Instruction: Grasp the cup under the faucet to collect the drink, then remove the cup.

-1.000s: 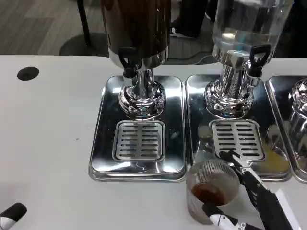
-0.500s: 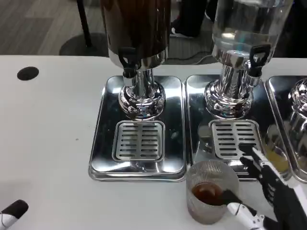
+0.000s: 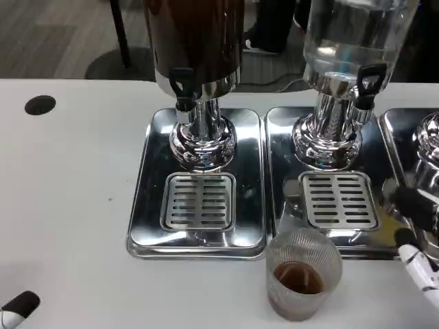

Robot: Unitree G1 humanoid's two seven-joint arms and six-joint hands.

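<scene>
Cup (image 3: 302, 277), w/ brown drink inside, is standing on the table (image 3: 68, 205) just in front of the trays, apart from both hands. Right hand (image 3: 416, 236) is hovering beside it, fingers apparently apart, holding nothing; left hand (image 3: 15, 309): finger state indiscernible. Withdrawing sideways is avoiding knocks.

The right hand (image 3: 415, 236) has let go of the cup (image 3: 302, 283) and drawn away to the right edge; its fingers are now well apart from it. The cup stands alone on the table (image 3: 68, 205).
</scene>
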